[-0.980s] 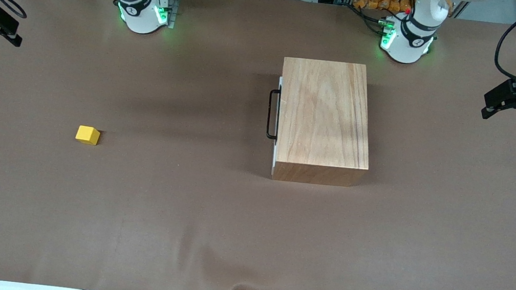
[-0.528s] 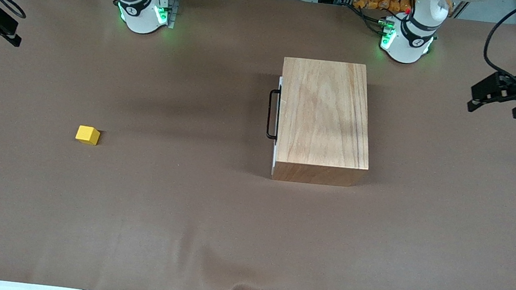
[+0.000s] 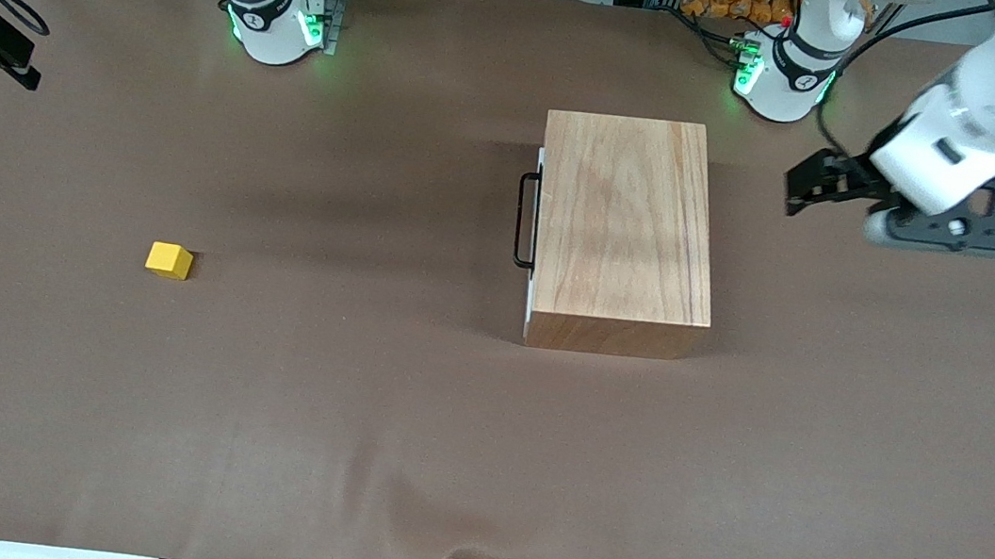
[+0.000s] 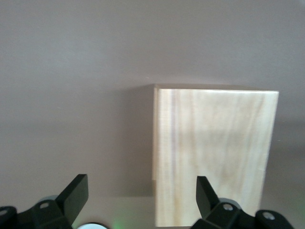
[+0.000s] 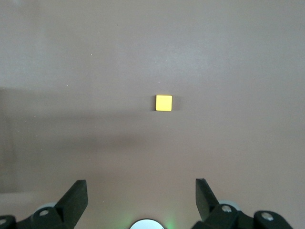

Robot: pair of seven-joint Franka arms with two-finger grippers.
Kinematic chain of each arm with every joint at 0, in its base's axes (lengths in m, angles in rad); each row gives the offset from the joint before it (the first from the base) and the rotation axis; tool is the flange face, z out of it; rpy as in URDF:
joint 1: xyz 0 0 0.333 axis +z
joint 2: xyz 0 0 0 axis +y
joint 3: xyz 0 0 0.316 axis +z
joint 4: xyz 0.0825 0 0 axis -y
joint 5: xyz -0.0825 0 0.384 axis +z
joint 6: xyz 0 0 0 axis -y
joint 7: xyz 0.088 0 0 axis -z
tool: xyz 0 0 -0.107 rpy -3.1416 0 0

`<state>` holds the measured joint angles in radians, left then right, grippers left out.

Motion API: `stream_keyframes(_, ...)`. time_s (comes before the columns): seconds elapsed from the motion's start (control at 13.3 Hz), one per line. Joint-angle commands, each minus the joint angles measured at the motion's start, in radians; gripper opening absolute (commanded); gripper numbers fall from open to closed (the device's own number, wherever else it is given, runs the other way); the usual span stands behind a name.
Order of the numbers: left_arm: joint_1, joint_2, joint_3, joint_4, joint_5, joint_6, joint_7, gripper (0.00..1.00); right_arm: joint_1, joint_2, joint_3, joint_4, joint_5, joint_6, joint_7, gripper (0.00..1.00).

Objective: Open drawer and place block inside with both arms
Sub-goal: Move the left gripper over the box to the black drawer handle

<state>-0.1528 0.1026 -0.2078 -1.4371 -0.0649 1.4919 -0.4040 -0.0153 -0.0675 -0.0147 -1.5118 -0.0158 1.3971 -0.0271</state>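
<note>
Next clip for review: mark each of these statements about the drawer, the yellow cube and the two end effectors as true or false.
1. The white-fronted drawer of the boxy wooden cabinet is shut. True.
2. The small yellow cube sits on the cabinet. False: it lies on the brown table, toward the right arm's end.
3. The left end effector grips the thin black U-shaped handle. False: it is open, in the air beside the cabinet.
4. The right end effector is open. True.

A brown table (image 3: 344, 451) carries the cabinet (image 3: 622, 228) and the block (image 3: 168, 260).
</note>
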Motion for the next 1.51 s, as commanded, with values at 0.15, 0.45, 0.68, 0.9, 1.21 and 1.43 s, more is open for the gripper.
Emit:
stream_keyframes(0.15,-0.215,0.172,0.001,0.131,0.057,-0.036,-0.27,1.0,-0.025,0.008,0.015,0.018,-0.01,-0.012,-0.011,1.0)
stream_keyframes(0.45,-0.405,0.311,0.031,0.181,0.149,0.115,-0.467,1.0,-0.025,0.008,0.015,0.018,-0.009,-0.012,-0.011,1.0)
stream_keyframes(0.68,-0.49,0.406,0.044,0.245,0.151,0.142,-0.581,1.0,-0.025,0.008,0.015,0.018,-0.009,-0.013,-0.011,1.0)
stream_keyframes(0.9,-0.643,0.48,0.14,0.25,0.157,0.221,-0.64,1.0,-0.02,0.008,0.015,0.016,-0.007,-0.013,-0.01,1.0)
stream_keyframes(1.21,-0.78,0.548,0.237,0.268,0.154,0.261,-0.645,1.0,-0.02,0.008,0.015,0.016,-0.007,-0.036,-0.01,1.0)
stream_keyframes(1.43,-0.812,0.572,0.24,0.271,0.155,0.292,-0.671,1.0,-0.023,0.009,0.015,0.016,-0.007,-0.038,-0.011,1.0)
